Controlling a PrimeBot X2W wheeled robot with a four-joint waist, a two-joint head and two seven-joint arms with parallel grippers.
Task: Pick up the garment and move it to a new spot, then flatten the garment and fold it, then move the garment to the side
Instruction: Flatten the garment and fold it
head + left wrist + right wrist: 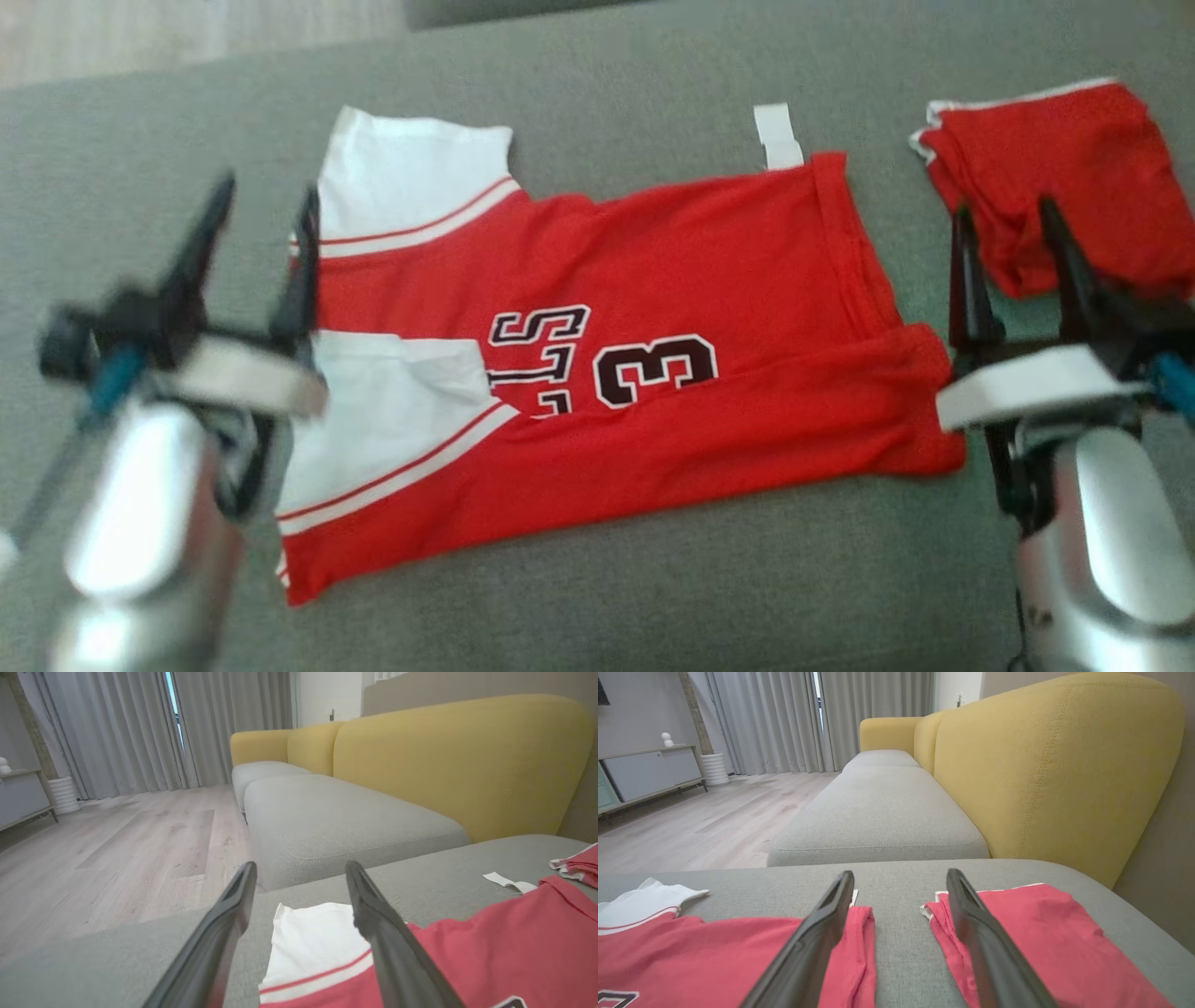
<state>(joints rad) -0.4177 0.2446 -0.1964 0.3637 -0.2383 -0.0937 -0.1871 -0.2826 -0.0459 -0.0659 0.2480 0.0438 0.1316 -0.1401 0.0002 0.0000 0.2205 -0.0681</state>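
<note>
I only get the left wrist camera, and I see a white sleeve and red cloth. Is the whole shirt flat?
Observer: Mostly; the jersey lies spread on the grey cushion, its near long edge folded over the lettering.
Operator: Where's my other hand?
Observer: The right gripper is open above the gap between the jersey's hem and a second red garment.
Operator: Any number on it?
Observer: Yes, a black 3 outlined in white.

We see our left gripper [301,865] spread; between its fingers [219,933] lies the white sleeve [313,938] of a red jersey [514,942].
</note>
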